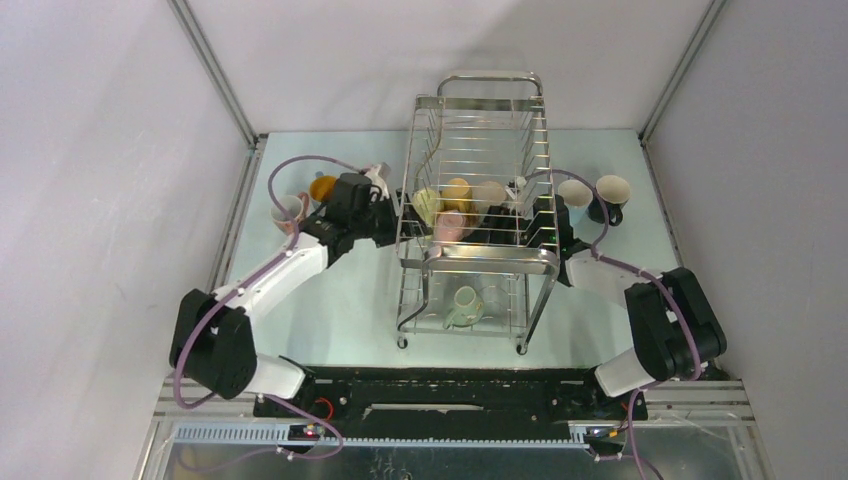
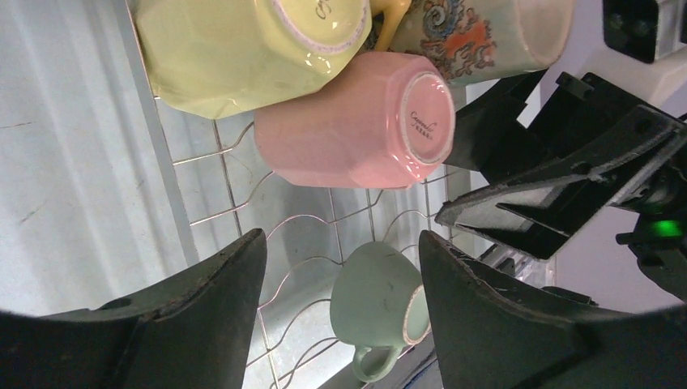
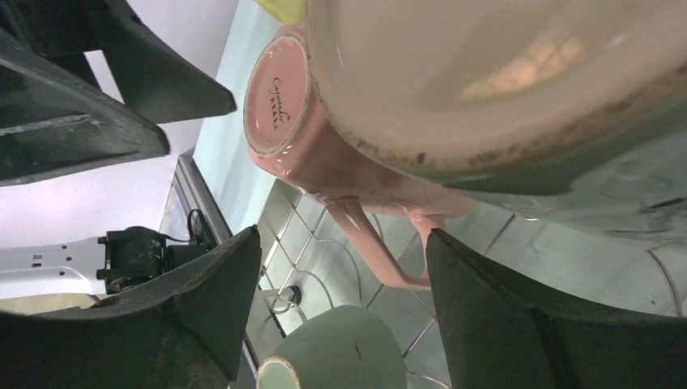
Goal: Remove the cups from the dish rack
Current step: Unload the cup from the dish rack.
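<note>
Jaws on both arms stand apart and empty, likely spread to straddle the pink cup (image 2: 348,121) just ahead on the dish rack (image 1: 490,257).

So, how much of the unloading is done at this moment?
Done: four cups stand on the table: pale cup and orange cup left of the rack, blue cup and black cup on its right. In hand: nothing; left gripper and right gripper are open near the pink cup. Left: four cups on the upper shelf, green cup below.
</note>
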Controlling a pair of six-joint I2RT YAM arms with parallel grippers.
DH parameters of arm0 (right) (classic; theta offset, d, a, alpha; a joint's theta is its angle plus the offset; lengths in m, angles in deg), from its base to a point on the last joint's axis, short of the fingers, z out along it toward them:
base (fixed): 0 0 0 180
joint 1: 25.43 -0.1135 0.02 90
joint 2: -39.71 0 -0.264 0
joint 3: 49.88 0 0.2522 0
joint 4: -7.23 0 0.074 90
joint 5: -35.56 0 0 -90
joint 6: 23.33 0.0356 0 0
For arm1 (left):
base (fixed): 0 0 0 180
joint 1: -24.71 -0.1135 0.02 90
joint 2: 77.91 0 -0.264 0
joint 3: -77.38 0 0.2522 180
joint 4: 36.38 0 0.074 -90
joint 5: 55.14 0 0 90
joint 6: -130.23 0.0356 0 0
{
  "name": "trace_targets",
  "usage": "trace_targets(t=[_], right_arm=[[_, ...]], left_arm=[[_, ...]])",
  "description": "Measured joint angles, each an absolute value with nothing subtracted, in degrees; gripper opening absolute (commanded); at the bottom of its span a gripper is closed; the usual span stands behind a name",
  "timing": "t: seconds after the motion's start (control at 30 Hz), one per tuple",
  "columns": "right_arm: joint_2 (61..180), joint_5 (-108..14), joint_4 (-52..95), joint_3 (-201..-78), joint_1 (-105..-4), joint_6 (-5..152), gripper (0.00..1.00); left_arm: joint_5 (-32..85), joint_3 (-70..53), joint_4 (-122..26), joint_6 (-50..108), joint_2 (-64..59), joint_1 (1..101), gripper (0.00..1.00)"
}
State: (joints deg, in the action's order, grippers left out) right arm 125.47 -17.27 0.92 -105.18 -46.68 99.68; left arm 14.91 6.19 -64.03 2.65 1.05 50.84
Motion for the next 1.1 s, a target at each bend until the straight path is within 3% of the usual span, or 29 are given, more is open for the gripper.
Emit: trace_targets(t=[0.43, 1.1], right_arm=[[126.43, -16.5, -2.47, -103.0, -48.08, 100.23, 0.73], [129.8, -15.43, -10.73, -102.26, -49.37, 101.61, 0.6]], left_arm=[[14.93, 2.5, -63.33, 2.69, 9.12, 54.47, 0.74], [13.08, 1.12, -59.35, 2.23, 11.37, 57.18, 0.74]])
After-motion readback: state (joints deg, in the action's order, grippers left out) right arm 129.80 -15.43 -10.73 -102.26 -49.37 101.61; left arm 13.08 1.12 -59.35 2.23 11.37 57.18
